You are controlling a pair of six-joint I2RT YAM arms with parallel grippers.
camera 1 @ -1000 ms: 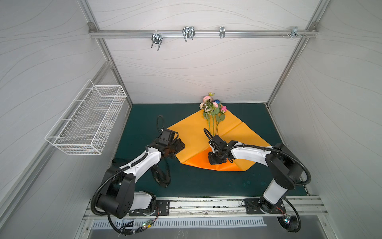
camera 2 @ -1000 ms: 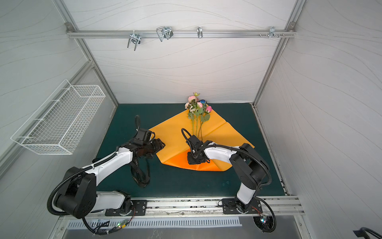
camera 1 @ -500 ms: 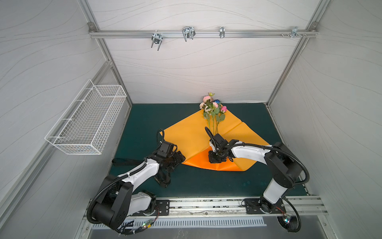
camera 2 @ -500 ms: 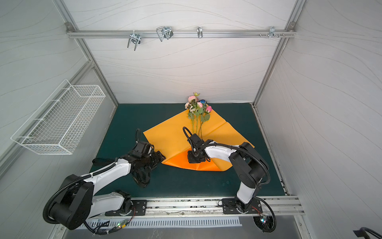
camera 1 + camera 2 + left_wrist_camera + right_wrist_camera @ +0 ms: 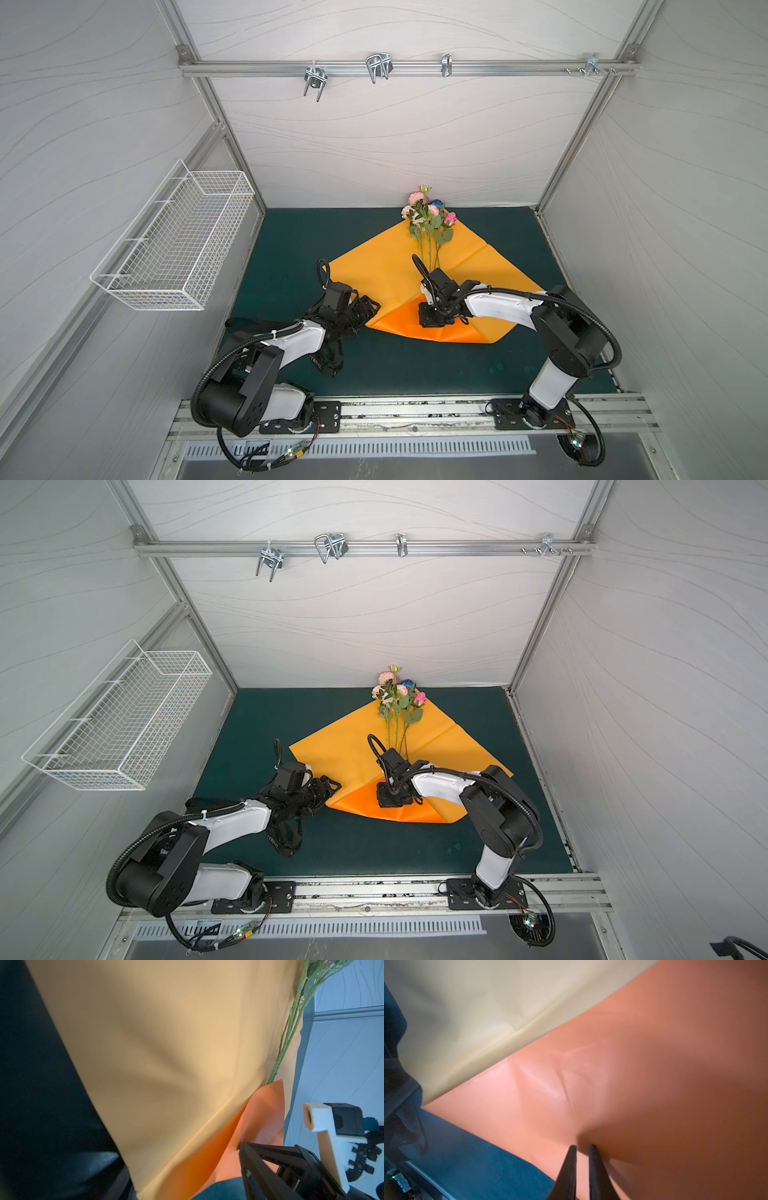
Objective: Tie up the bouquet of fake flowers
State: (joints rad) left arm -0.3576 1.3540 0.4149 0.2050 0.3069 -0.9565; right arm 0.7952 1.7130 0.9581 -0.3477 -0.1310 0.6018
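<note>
Left wall: white wire basket (image 5: 174, 245), mounted clear of the green mat (image 5: 415, 365).

Near left: black ribbon (image 5: 328, 365) with white lettering, bunched on the mat under the left arm's wrist.

Left gripper (image 5: 374, 308) is low and lying sideways, at the near-left edge of the orange wrapping paper (image 5: 374, 270). In both top views its fingers stand parted. The paper's edge is right at the tips, but I cannot tell whether they touch it. In the left wrist view the sheet fills the middle of the frame, close and blurred.

Centre: the paper is spread as a diamond, its near corner folded over as a darker orange flap (image 5: 399, 326).

Bouquet of fake flowers (image 5: 430, 220) lies on the far half of the sheet. Pink, cream and one blue bloom sit over the far corner, close to the back wall. The thin stems (image 5: 291, 1028) run toward the near side, and their ends are hidden behind the flap and the right wrist. Neither claw touches it.

Right gripper (image 5: 582, 1148) points down onto the flap. Its fingers are all but closed, with only a thin slit between them, and the tips are against the paper. Creases fan out from that spot. No fold shows between the fingers.
</note>
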